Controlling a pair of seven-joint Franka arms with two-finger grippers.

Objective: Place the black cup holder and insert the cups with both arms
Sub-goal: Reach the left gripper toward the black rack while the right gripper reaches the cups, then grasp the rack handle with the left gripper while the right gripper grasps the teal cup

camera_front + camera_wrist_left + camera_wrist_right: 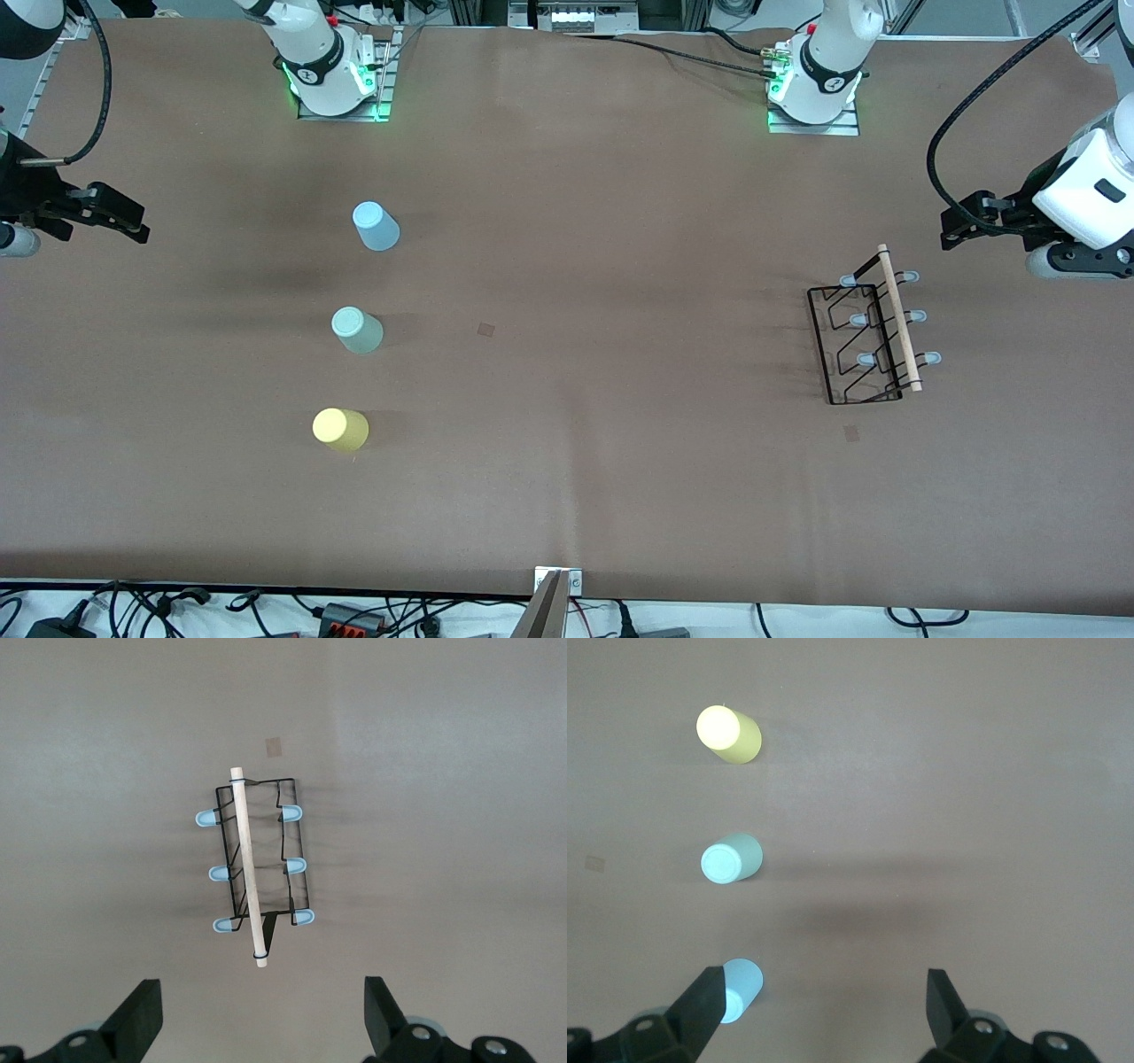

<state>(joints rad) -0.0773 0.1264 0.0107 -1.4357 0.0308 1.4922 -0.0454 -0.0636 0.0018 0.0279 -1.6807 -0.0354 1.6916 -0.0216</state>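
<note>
1. Three cups stand upside down in a column at the left-centre of the front view: the light blue cup [376, 226] uppermost, the pale green cup [357, 330] in the middle, the yellow cup [340, 430] lowest. The black cup holder [873, 332] stands at right-centre on the brown table [567, 496], well apart from them. The right gripper [120, 219] hangs at the left edge and the left gripper [961, 226] at the right edge, both arms waiting; from here their jaws cannot be read.

2. In the left wrist view, the left gripper [261, 1014] shows its jaws wide and empty along the bottom, the holder centred above them. Its wooden rod [247, 866] runs along the top of the wire frame and looks the firmest place to grip; the rack appears light and stiff, likely to tip if taken off-centre.

3. In the right wrist view, the right gripper [824, 1010] is likewise wide and empty along the bottom, the blue cup just beside one finger. The cups look light, smooth and easily toppled; a grip across the wall seems best. Nothing blocks either approach; two small tape squares [486, 330] mark the cloth.
</note>
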